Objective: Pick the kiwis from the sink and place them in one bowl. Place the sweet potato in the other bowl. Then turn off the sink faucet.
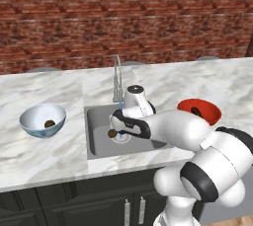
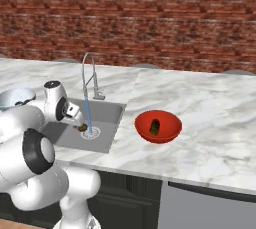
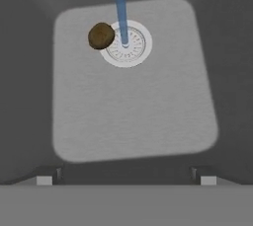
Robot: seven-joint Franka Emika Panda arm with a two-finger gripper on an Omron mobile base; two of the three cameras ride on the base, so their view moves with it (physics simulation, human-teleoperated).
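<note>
**Brown kiwi left beside the drain**

Olive-brown and round, one kiwi (image 3: pixel 101 35) lay on the floor of the sink (image 3: pixel 133 116), touching the rim of the drain (image 3: pixel 126 44) where the water stream (image 3: pixel 120 8) fell. The hand (image 3: pixel 126 178) hung above the basin with its fingers spread wide and nothing between them. The wet fruit was probably light but slippery and could roll; closing across its middle seemed best. Another kiwi (image 1: pixel 49 123) sat in the white bowl (image 1: pixel 29 116), and the sweet potato (image 2: pixel 155 126) in the red bowl (image 2: pixel 172 132).

Bare sink (image 3: pixel 163 116) floor, water stream (image 3: pixel 119 8) beside kiwi (image 3: pixel 101 35) at drain (image 3: pixel 129 47)
</note>
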